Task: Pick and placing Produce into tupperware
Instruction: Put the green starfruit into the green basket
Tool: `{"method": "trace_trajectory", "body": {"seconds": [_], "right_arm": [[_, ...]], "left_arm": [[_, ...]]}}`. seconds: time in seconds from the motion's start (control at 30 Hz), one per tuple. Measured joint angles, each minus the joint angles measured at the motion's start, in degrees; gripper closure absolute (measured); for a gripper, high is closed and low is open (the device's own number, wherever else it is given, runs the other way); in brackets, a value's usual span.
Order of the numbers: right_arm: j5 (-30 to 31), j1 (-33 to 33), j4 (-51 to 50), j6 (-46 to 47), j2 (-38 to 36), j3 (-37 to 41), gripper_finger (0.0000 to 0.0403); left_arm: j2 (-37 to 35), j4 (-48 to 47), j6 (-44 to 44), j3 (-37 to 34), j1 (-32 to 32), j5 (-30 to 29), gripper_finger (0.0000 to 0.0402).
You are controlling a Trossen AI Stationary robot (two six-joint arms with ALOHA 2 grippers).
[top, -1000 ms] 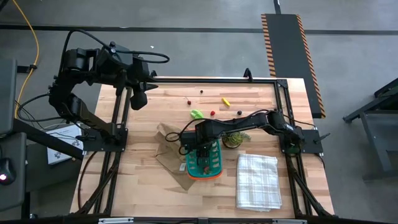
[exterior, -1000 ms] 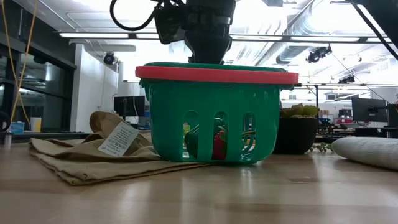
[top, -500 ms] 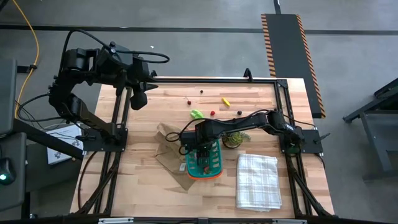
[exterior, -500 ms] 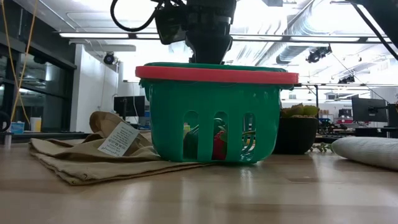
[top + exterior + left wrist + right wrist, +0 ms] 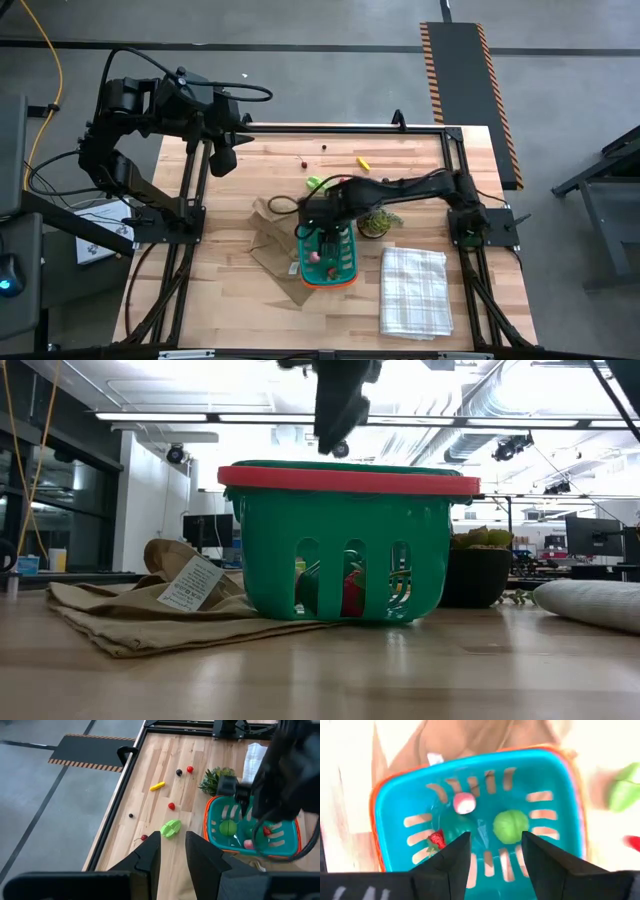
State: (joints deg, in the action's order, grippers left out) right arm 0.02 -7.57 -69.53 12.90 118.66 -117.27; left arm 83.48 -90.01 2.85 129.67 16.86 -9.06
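Your right pincer (image 5: 492, 862) hangs open, empty, over the tupperware (image 5: 330, 262), which holds three pieces: pink ball (image 5: 464, 803), green ball (image 5: 510, 826), strawberry (image 5: 437, 839). Seven pieces lie on the bench (image 5: 260, 170); your left pincer (image 5: 172, 851), slightly parted, waits at its far-left corner.

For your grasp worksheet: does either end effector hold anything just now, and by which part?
Nothing is held. The right end effector hangs open and empty above the tupperware; the left end effector, over the table's far left corner, has nothing between its fingers.
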Motion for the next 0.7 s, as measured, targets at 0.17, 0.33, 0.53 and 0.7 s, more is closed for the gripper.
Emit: {"method": "trace_trajectory", "body": {"seconds": [0.17, 0.33, 0.53, 0.7], "right_arm": [[3.1, 0.0, -0.1, 2.3, -5.1, 0.0, 0.0236], [3.3, 0.2, 1.2, 2.5, -10.0, 0.0, 0.0236], [2.9, -0.2, 5.4, 3.4, -15.6, 0.0, 0.0236], [2.0, -1.1, 11.4, 3.4, -21.5, 0.0, 0.0236]], "left_arm": [[0.0, 0.0, 1.3, 0.0, 0.0, 0.0, 0.0321], [0.0, 0.0, 1.4, 0.0, 0.0, 0.0, 0.0321], [0.0, 0.0, 1.4, 0.0, 0.0, 0.0, 0.0321], [0.0, 0.0, 1.2, 0.0, 0.0, 0.0, 0.0321]]}}
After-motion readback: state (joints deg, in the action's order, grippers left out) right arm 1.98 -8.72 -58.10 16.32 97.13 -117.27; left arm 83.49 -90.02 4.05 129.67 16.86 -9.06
